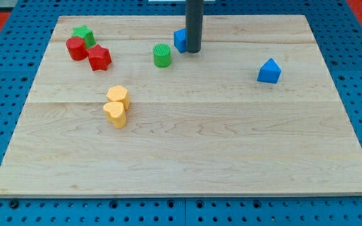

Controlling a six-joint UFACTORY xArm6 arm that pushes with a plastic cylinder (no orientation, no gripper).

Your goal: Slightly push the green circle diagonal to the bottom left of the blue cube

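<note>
Blocks spread over the wooden board (187, 157), all placed from the blue cube (179, 39)

My tip (193, 51) touches the blue cube's right side; the green circle (162, 56) sits just beside the cube, to its lower left; the blue triangle block (269, 71) lies well to the cube's right and lower; the green star (83, 34), red circle (76, 48) and red star (99, 58) cluster far left of the cube; the yellow hexagon (117, 95) and yellow heart (115, 115), touching, lie to its lower left, beyond the green circle.

My tip (193, 51) touches the right side of the blue cube (180, 40), partly hiding it. The green circle (162, 56) stands just left of my tip, slightly lower. Another blue block (269, 71) lies well right.
</note>
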